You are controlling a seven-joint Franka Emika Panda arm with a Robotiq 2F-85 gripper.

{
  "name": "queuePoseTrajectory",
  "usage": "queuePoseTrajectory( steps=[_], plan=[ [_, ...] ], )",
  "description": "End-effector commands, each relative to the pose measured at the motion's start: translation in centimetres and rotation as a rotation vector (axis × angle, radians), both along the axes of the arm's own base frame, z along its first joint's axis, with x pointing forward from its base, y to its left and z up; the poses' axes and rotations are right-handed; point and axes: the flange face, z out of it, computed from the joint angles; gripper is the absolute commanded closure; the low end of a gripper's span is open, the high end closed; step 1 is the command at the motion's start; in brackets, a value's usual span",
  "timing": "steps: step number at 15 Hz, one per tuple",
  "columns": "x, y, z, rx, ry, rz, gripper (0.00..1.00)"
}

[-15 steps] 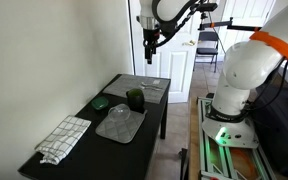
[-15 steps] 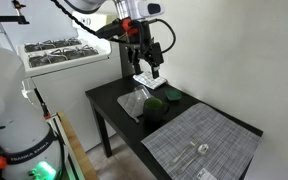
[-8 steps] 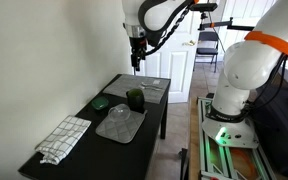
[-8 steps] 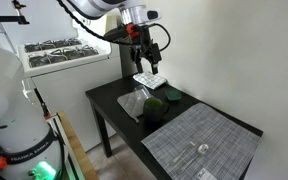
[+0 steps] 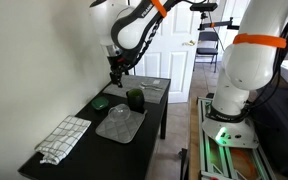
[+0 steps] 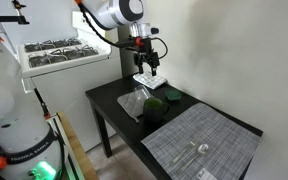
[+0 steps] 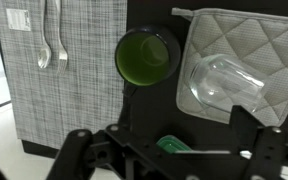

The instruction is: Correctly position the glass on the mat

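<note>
Your gripper (image 7: 172, 150) hangs above the black table (image 5: 102, 153) with its fingers (image 7: 79, 150) spread wide and nothing between them. In the wrist view, the glass (image 7: 222, 80) rests on the mat (image 7: 259, 35), on the part nearest the dark green cup (image 7: 144, 57). It seems to lie on its side, though its clear walls make that hard to judge. The cup stands upright just beside the mat, between it and the striped grey sheet (image 7: 84, 80), which carries two pieces of cutlery (image 7: 44, 40). A small green thing (image 7: 174, 146) lies near the cup. In an exterior view, a checked cloth (image 5: 64, 138) lies at the table's end opposite the sheet.
</note>
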Motion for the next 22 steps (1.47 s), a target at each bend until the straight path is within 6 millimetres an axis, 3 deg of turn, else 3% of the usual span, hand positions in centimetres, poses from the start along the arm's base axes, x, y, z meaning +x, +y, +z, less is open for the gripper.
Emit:
queuePoseTrajectory(
  steps=[1, 10, 22],
  plan=[
    [3.1, 3.5, -3.4, -0.016, 0.035, 0.062, 0.0],
    [4.3, 8.9, -7.8, -0.133, 0.095, 0.163, 0.0],
    [2.6, 9.6, -11.4, -0.229, 0.196, 0.139, 0.0]
  ],
)
